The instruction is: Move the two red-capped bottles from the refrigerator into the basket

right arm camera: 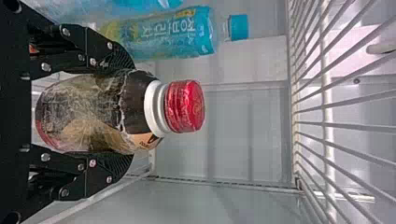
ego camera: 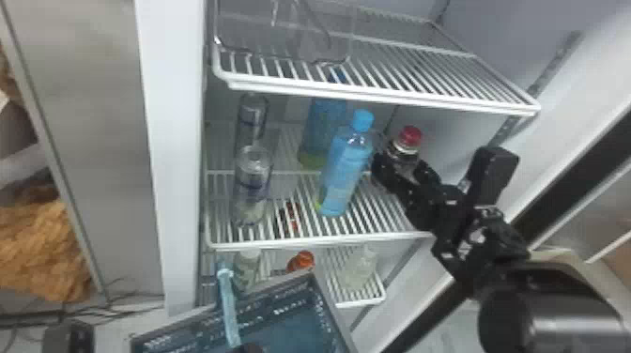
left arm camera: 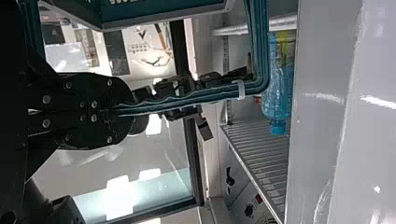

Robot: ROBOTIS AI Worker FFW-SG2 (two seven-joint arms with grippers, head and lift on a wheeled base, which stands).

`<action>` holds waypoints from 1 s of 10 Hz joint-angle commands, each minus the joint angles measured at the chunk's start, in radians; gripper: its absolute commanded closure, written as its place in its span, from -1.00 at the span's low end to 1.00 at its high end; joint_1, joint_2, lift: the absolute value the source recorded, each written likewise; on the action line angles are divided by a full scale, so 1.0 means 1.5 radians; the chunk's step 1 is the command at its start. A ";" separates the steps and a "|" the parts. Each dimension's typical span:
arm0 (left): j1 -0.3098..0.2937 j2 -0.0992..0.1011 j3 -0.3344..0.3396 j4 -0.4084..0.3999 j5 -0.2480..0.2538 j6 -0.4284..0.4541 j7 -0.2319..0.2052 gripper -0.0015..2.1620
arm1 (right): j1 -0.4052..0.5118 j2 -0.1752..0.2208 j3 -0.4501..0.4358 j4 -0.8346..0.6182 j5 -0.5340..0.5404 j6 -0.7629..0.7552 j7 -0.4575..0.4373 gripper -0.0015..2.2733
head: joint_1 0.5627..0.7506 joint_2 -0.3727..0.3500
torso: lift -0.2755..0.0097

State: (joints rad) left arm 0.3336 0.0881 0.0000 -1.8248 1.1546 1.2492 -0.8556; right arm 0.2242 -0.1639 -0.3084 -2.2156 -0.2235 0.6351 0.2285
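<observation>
Red-capped bottle (right arm camera: 79,112): beside blue bottle (ego camera: 345,169), clasped by right tool (right arm camera: 128,112), fingers parted to its width. Left tool (left arm camera: 123,112) closed on basket handle (left arm camera: 259,46). Judged stiff, slick, weighty if full, though fill is unclear; best held mid-body.

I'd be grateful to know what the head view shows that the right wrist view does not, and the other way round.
From the head view: two clear bottles at the left of the middle shelf, an orange-topped bottle on the shelf below, and a teal basket handle near the bottom edge.

From the right wrist view: the underside of the upper wire shelf.

From both: the red-capped bottle held in the right gripper, with a blue-capped bottle beside it.
</observation>
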 commanded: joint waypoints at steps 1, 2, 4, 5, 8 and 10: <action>0.000 0.001 0.000 0.000 0.000 0.000 0.000 0.09 | 0.042 0.004 -0.012 -0.045 -0.011 0.010 0.000 0.12 | 0.41 -0.94 | 0.93; 0.000 0.001 0.000 0.000 0.000 0.000 0.000 0.09 | 0.066 0.007 -0.022 -0.070 -0.013 0.018 0.000 0.12 | 0.41 -0.94 | 0.93; 0.002 0.001 0.000 0.000 0.001 0.000 0.000 0.09 | 0.112 0.010 -0.043 -0.119 -0.016 0.031 0.000 0.12 | 0.41 -0.94 | 0.93; 0.002 0.001 0.000 0.000 0.001 0.000 0.000 0.09 | 0.134 0.013 -0.052 -0.144 -0.023 0.036 0.000 0.12 | 0.41 -0.94 | 0.93; 0.003 0.002 0.000 0.000 0.001 0.000 0.000 0.09 | 0.217 0.028 -0.090 -0.229 -0.040 0.054 0.000 0.12 | 0.41 -0.94 | 0.93; 0.005 0.003 0.000 0.000 0.000 0.000 0.001 0.09 | 0.278 0.043 -0.124 -0.289 -0.046 0.074 0.000 0.12 | 0.41 -0.94 | 0.93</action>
State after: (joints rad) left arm 0.3395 0.0916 0.0000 -1.8248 1.1558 1.2492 -0.8558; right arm 0.6117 -0.1072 -0.4776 -2.6218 -0.2888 0.7372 0.2285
